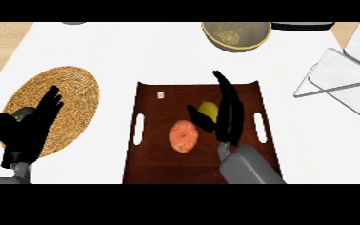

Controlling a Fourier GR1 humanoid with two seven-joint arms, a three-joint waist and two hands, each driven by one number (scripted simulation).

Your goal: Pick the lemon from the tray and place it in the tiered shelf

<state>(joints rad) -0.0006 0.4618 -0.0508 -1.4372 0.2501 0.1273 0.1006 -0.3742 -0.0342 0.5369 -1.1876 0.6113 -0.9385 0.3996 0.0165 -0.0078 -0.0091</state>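
On the bench [141, 47], one tray [155, 167] with one lemon [209, 107] and one orange fruit [183, 136]; lemon between spread thumb and straight fingers of right hand [228, 126].

Dark wooden tray [162, 169], slight sheen, coarse woven straw mat [70, 88] at left, smooth matt white counter [141, 47], smooth yellow lemon [209, 108], pale smooth tiered shelf [343, 72] at right.

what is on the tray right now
A lemon, an orange round fruit and a small white item lie on the tray. The right robot hand hangs over it, hiding the lemon's right side and the tray surface beneath.
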